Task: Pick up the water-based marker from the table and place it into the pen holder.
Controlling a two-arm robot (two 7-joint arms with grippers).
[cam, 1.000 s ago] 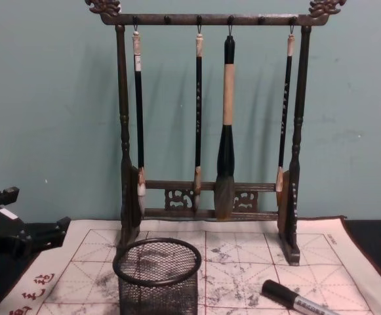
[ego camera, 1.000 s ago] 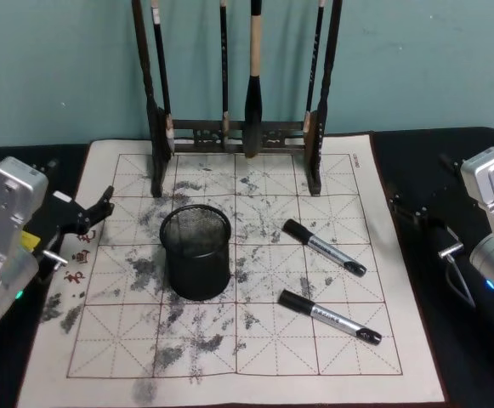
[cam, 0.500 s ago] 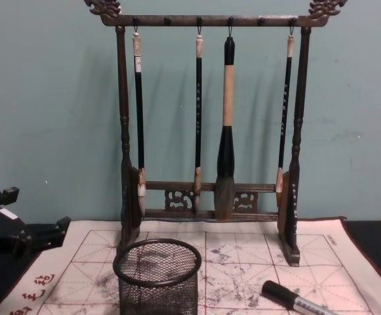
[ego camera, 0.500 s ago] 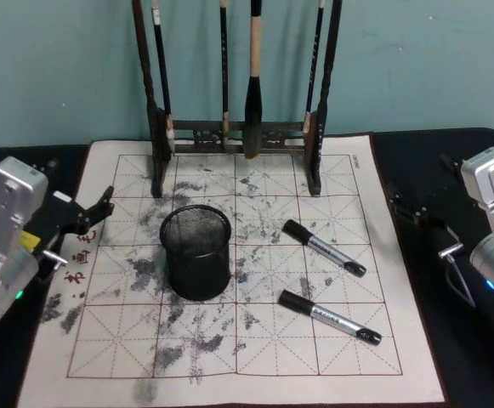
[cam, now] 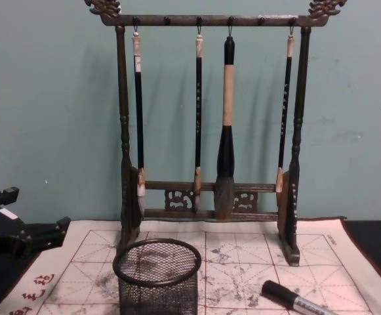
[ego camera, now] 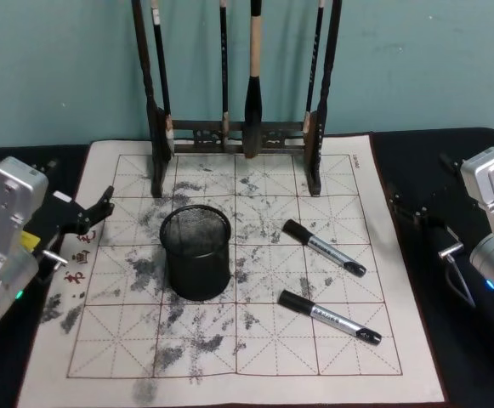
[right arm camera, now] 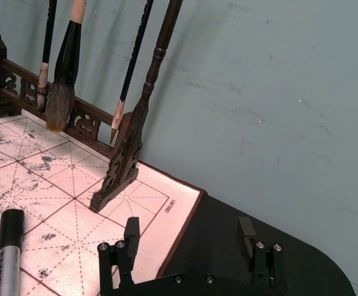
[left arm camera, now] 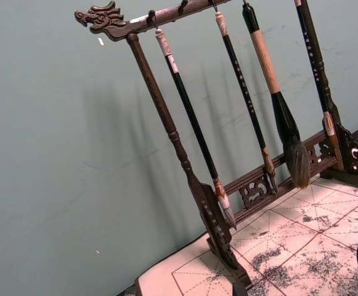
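Note:
Two black-capped, silver-barrelled water-based markers lie on the cream mat [ego camera: 255, 348]: one [ego camera: 323, 247] right of the pen holder, the other [ego camera: 329, 317] nearer the front. The first also shows in the chest view [cam: 295, 298] and the right wrist view [right arm camera: 6, 246]. The pen holder [ego camera: 195, 252] [cam: 157, 275] is a black mesh cup standing upright left of centre. My left gripper [ego camera: 93, 212] [cam: 33, 223] hovers open at the mat's left edge. At the mat's right edge over the dark table [ego camera: 417, 153], my right gripper [ego camera: 408, 212] [right arm camera: 188, 231] is open too. Both hold nothing.
A tall dark wooden brush rack [ego camera: 238, 127] [cam: 210, 131] with several hanging brushes stands at the back of the mat, behind the pen holder. A teal wall rises right behind it. The mat's front edge is open.

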